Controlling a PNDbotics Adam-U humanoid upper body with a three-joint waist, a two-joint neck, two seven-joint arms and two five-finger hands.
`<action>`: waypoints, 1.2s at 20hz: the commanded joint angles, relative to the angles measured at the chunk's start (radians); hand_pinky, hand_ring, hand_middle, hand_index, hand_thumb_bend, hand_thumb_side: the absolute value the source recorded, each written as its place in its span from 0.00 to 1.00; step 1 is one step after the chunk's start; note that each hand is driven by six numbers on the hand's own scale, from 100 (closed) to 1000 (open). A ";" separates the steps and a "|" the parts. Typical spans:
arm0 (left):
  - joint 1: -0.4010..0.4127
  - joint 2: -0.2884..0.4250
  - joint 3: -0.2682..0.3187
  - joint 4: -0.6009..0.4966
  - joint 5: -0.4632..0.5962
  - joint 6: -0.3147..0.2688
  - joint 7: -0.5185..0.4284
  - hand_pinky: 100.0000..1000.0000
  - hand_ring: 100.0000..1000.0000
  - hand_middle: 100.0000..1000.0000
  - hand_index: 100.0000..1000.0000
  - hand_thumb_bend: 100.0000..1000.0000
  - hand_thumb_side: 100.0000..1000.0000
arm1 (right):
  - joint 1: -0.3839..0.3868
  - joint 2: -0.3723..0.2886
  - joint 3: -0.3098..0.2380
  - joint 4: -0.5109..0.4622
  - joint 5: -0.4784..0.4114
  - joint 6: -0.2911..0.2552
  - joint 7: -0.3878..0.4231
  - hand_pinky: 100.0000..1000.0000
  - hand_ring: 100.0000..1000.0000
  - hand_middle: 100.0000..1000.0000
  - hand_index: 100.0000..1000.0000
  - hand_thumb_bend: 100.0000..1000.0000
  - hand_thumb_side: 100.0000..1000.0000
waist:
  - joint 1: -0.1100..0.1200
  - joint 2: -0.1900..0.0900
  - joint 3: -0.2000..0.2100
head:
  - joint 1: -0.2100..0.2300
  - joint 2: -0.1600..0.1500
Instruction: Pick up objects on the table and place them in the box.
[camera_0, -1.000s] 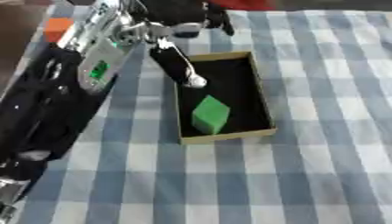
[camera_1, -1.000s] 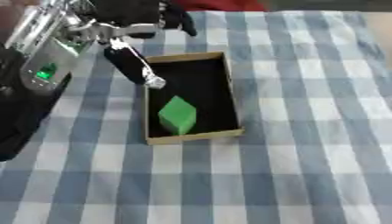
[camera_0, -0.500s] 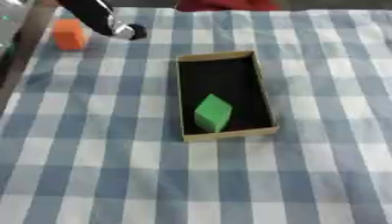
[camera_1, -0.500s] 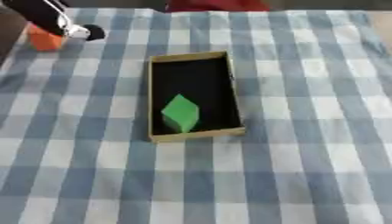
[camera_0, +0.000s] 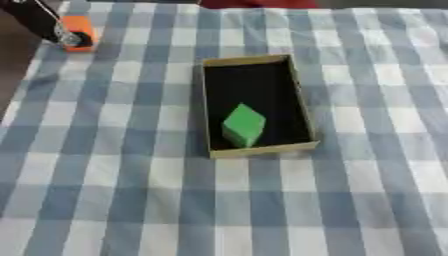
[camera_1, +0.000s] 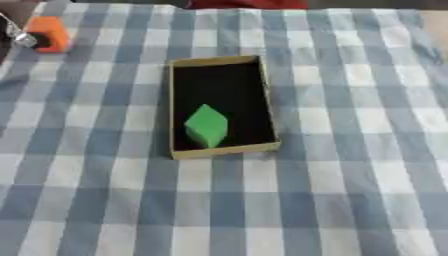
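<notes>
A shallow cardboard box (camera_0: 262, 149) with a black inside lies in the middle of the blue-and-white checked tablecloth (camera_0: 131, 190). A green block (camera_0: 243, 125) rests tilted in the box's near half. An orange block (camera_1: 50, 32) sits on the cloth at the far left corner. Only a black part of my left hand (camera_0: 39, 20), with a silver tip, shows in the top left corner. That tip is at the orange block's left side; whether they touch is unclear. My right hand shows in neither view.
The table's left edge (camera_0: 10, 100) runs close past the orange block, with dark floor beyond. Something red (camera_0: 258, 3) lies at the far edge behind the box.
My left arm has drawn back from over the box's far left corner to the top left, beside the orange block. The green block stays in the box.
</notes>
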 joint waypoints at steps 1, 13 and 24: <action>-0.014 0.047 0.034 0.041 -0.017 -0.010 0.018 0.83 0.92 0.84 0.89 0.50 0.00 | -0.012 -0.032 -0.008 -0.016 0.002 0.004 0.000 0.78 0.75 0.75 0.77 0.00 1.00 | -0.002 -0.018 0.009 | 0.013 -0.009; -0.027 0.075 0.082 0.150 -0.033 -0.057 0.043 0.84 0.92 0.85 0.89 0.51 0.00 | 0.000 -0.044 -0.016 -0.016 0.002 0.017 -0.007 0.78 0.75 0.75 0.77 0.00 1.00 | -0.033 0.004 0.074 | 0.044 -0.024; -0.048 0.072 0.093 0.158 -0.015 -0.047 0.063 0.84 0.92 0.85 0.90 0.49 0.00 | 0.010 -0.047 -0.022 -0.016 0.001 0.027 -0.015 0.77 0.75 0.75 0.77 0.00 1.00 | -0.051 0.018 0.092 | 0.043 -0.041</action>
